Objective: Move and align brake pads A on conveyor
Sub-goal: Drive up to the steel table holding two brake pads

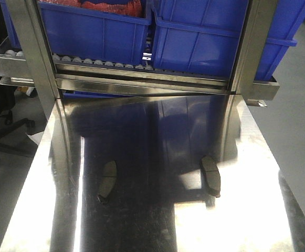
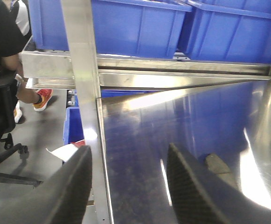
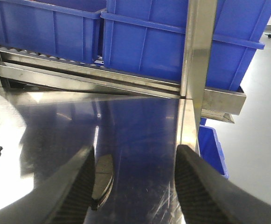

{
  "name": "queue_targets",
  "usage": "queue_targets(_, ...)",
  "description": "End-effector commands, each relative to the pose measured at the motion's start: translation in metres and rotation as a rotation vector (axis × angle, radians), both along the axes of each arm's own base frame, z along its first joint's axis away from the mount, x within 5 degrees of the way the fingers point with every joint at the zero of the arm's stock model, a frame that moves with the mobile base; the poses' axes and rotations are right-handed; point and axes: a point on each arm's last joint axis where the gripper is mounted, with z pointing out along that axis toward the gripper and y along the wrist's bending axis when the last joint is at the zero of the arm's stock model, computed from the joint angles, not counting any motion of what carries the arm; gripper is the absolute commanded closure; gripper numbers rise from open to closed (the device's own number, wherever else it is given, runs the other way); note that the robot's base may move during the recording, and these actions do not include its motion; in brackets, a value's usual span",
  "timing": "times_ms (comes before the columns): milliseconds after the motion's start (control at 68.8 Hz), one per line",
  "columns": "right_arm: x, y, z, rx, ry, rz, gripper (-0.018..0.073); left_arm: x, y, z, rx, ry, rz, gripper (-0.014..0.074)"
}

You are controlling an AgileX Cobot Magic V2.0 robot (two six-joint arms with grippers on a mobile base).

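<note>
- Filling most of the front view, a shiny steel table runs from the near edge to a rack at the far side and mirrors the blue above it.
- Two blue bins stand side by side on the roller rack at the far end, behind two upright steel posts.
- The left claw hangs released over the left edge of the table, its two dark fingers wide apart and holding nothing.
- The right claw hangs released near the right edge of the table, fingers spread and empty.
- The left brake pad lies flat on the table, left of centre and toward the near end; in the left wrist view it shows just past the claw's right finger.
- The right brake pad lies flat, right of centre, well apart from the other; in the right wrist view it sits just beside the claw's left finger, partly hidden by it.
</note>
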Motion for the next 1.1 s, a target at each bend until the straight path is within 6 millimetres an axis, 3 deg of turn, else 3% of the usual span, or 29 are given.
queue_targets(0,0.0012,-0.0002,0.015,0.006,-0.09,-0.003,0.0189,0.0021,0.0007,0.0151,-0.024,-0.092,0.012,0.0253)
queue_targets(1090,0.0012,-0.0002,0.0149,0.007,-0.089,-0.003,0.0189,0.0021,0.0007,0.0151,-0.024,-0.092,0.012,0.0253)
